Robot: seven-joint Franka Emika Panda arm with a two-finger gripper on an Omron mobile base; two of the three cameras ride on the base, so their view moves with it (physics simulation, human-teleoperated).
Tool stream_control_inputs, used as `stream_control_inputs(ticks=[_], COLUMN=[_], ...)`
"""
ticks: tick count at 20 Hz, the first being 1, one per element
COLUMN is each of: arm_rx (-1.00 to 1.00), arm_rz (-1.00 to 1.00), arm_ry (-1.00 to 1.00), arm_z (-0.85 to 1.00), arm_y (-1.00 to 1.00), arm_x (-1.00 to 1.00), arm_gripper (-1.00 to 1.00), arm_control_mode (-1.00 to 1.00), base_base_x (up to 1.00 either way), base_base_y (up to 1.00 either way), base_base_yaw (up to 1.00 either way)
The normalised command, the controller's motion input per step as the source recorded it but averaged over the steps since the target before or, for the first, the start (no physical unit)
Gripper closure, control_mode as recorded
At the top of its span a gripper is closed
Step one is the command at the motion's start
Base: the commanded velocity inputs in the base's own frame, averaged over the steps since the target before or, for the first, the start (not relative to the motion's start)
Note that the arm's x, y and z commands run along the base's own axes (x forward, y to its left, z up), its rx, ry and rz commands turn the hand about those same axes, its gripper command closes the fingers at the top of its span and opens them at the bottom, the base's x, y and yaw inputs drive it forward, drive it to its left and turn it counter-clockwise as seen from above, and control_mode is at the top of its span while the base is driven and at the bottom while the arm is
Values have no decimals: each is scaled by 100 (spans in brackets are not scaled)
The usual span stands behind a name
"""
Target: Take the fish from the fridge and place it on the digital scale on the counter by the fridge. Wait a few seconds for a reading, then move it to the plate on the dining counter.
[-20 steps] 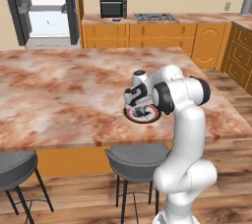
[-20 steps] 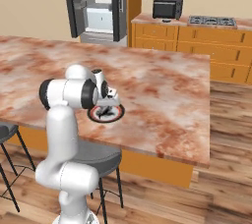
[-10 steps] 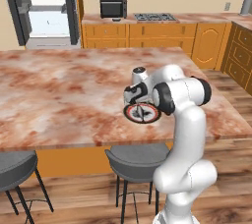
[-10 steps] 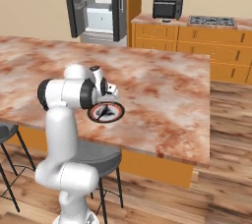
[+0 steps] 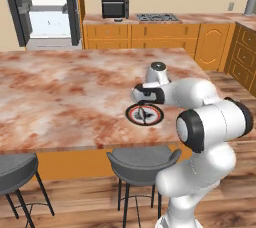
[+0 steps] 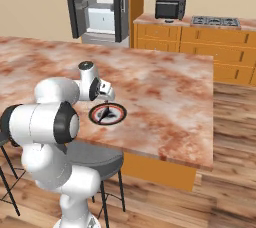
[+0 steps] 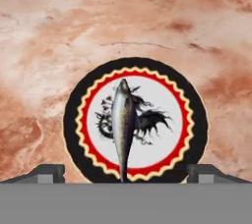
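fish [image 7: 123,125] on plate [image 7: 74,134], plate on dining counter [image 5: 60,87], fridge [image 5: 45,7] behind

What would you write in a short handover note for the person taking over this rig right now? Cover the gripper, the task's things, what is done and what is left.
Gripper: open, empty, hanging just above the plate.
Fish: lying flat on the plate's white centre, released.
Plate: on the dining counter, near its stool-side edge.
Fridge: doors open, across the room.
Done: fish is on the plate, the final placement.
Left: lift the arm clear; nothing more to carry.
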Motion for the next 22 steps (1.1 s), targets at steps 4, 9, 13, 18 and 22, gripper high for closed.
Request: stream_control_inputs(ticks=[4, 9, 13, 18, 22], arm_rx=[15, 4, 0, -1, -3], arm_rz=[0, 0, 0, 0, 0], arm_ry=[0, 0, 2, 2, 0], arm_z=[93, 75, 40, 7, 0], arm_y=[0, 5, 21, 44, 49], arm_x=[-100, -100, -100, -100, -100], arm_gripper=[-100, -100, -100, -100, -100], arm_control_mode=[-100, -100, -100, -100, -100], base_base_x=[0, 0, 0, 0, 0], base_base_y=[0, 0, 0, 0, 0], base_base_yaw=[0, 0, 0, 0, 0])
